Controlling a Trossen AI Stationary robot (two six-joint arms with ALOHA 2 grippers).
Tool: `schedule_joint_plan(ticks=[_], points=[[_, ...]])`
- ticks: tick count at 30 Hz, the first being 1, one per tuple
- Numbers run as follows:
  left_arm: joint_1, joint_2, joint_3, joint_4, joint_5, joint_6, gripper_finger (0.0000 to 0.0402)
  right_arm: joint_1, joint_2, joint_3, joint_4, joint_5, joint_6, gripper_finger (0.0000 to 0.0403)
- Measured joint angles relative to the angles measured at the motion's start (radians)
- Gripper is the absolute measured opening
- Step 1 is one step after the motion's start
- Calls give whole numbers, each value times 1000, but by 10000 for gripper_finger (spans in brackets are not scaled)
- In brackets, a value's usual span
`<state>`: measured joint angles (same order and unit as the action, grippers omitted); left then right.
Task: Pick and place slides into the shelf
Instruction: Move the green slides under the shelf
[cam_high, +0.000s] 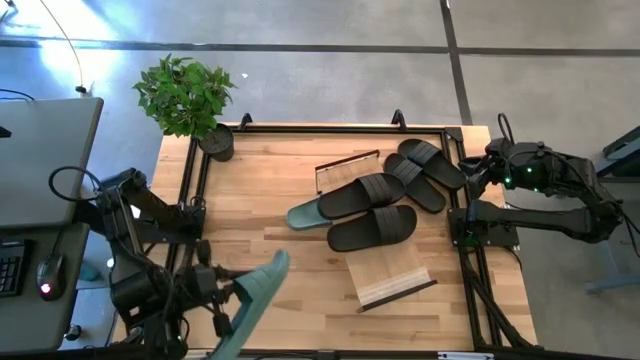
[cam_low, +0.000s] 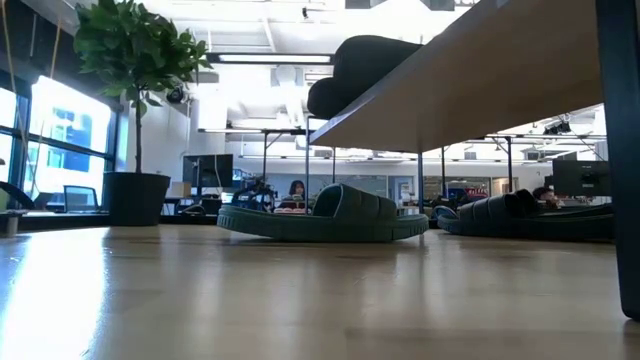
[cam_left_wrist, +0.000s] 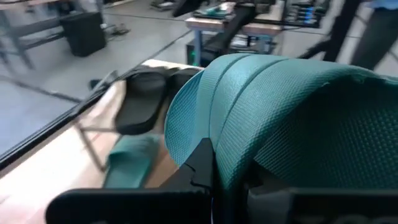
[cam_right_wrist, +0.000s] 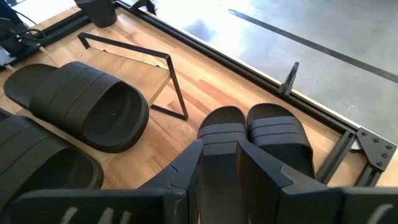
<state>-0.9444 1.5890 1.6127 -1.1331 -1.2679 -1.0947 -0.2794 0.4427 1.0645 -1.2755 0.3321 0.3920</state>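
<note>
The worktop fills the high view, a light plank surface inside a black frame. Only that view takes in the whole shelf, its sloping wood top running from the centre toward 5 o'clock. Two black slides lie side by side on its upper part. The low view sees the same plank only from underneath, as a slanted board with a dark slide poking over its edge.

A second black pair rests at 2 o'clock on the bare wood. The right wrist view shows them close, touching along their sides, just ahead of the right tool. Its fingers are partly open; they hold nothing visible.

At 7 o'clock the left tool pinches a sage-green slide lifted off the wood. The left wrist view shows the grip: dark fingers pressed on the ribbed strap.

The other green slide lies at centre, heel peeking from beside the shelf. The low view shows it flat on the worktop.

A potted plant stands at 11 o'clock.
</note>
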Motion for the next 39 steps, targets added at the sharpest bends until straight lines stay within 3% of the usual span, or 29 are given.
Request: schedule_joint_plan(ticks=[4, 8, 13, 17, 23, 27, 31, 34, 39], points=[[58, -1, 12, 342, 107, 442, 0, 0, 0, 0, 9, 0, 0, 87], [148, -6, 23, 608, 352, 836, 0, 0, 0, 0, 8, 0, 11, 87], [292, -10, 23, 766, 663, 1134, 0, 0, 0, 0, 8, -7, 11, 87], [401, -10, 23, 781, 805, 1288, 0, 0, 0, 0, 8, -7, 11, 87], [546, -15, -1, 707, 968, 1266, 0, 0, 0, 0, 8, -7, 24, 87], [599, -71, -120, 735, 1032, 1201, 0, 0, 0, 0, 8, -7, 37, 87], [584, -189, -289, 839, 1020, 1163, 0, 0, 0, 0, 8, -7, 37, 87], [546, -307, -430, 913, 937, 1157, 0, 0, 0, 0, 8, 1, 37, 87], [499, -468, -652, 904, 848, 1102, 0, 0, 0, 0, 8, 2, 37, 87]])
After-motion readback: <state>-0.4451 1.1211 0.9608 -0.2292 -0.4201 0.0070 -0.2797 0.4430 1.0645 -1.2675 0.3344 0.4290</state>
